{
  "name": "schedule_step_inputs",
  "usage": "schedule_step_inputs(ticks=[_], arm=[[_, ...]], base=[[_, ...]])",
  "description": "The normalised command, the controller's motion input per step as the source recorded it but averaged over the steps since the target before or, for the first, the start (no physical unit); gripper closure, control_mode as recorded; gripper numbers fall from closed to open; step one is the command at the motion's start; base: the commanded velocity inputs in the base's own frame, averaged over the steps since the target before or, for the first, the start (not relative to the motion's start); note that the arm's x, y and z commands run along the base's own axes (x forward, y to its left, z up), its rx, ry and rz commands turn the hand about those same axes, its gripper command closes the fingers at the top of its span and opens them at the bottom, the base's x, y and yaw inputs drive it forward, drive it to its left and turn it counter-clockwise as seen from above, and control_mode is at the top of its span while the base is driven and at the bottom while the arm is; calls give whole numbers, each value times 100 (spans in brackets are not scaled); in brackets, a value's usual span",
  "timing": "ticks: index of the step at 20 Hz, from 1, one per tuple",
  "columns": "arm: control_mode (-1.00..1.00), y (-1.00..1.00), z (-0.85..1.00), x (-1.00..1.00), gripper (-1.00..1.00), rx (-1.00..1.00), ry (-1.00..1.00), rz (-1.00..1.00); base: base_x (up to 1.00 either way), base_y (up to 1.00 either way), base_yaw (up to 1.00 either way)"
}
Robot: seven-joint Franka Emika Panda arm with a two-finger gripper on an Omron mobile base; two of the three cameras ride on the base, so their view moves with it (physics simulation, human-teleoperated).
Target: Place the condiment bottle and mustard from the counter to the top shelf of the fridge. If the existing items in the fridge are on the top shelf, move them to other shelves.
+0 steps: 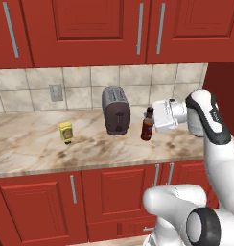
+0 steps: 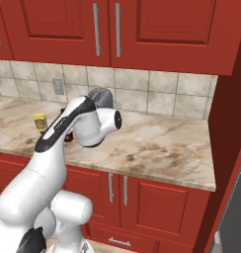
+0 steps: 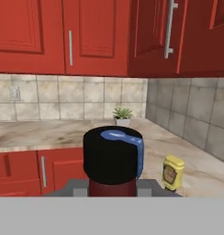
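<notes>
Marbled beige stone desk (image 1: 37, 144) under red cabinets. Gripper (image 1: 150, 124) is clamped on one slim dark condiment bottle (image 1: 147, 126), held above the desk just right of one rounded grey toaster (image 1: 115, 110). One squat yellow mustard (image 1: 66, 132) stands well apart to the left, with bare desk around it.

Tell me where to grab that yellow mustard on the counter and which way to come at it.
Judging by its pose, take the mustard across its squat body, above the cap. It stands cap down on the counter, apart from the toaster, with bare counter toward the front edge, so a level approach from the front looks easiest.
</notes>
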Motion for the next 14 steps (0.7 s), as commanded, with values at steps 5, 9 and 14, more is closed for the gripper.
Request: schedule_step_inputs(ticks=[5, 9, 14], arm=[[-100, 38, 93, -100, 100, 0, 2, -14], [-100, 16, 99, -100, 100, 0, 2, -16], [-100, 2, 55, -97, 100, 0, 1, -15]], base=[[0, 0, 0], [0, 0, 0], [0, 0, 0]])
